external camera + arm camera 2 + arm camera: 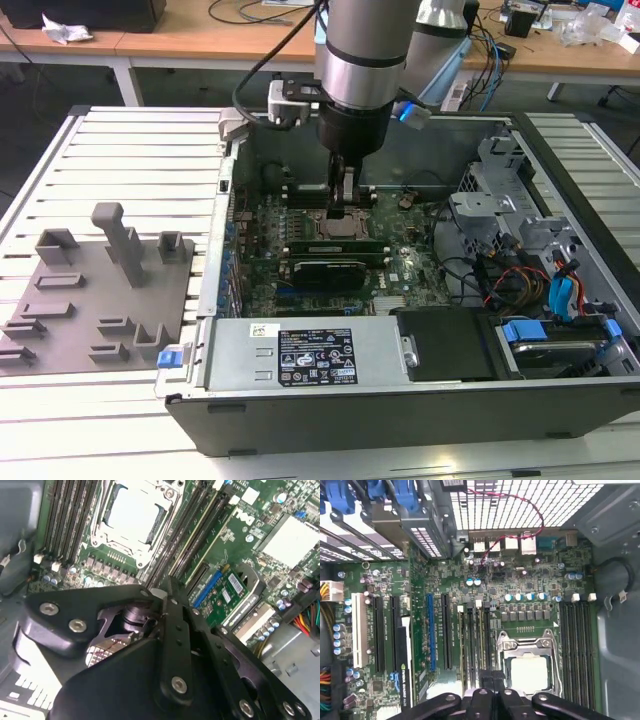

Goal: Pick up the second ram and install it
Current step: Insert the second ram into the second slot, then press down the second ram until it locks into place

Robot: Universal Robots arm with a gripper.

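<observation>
Fingers (487, 684) pressed together, the gripper (345, 205) bears down among the black slot rails (472, 645) beside the metal socket (529, 667). The second ram (325, 243) seems to stand in a slot there, so seating looks underway. Finishing likely calls for straight, even downward pressure.

My worktop (120, 130) is a pale slatted metal surface. Behind it, in the exterior view, stand wooden desks (170, 40) with white frames, strewn with cables (250, 12); crumpled white material (65, 32) lies on the desk towards the exterior view's left. The floor (40, 85) beneath them is dark.
</observation>
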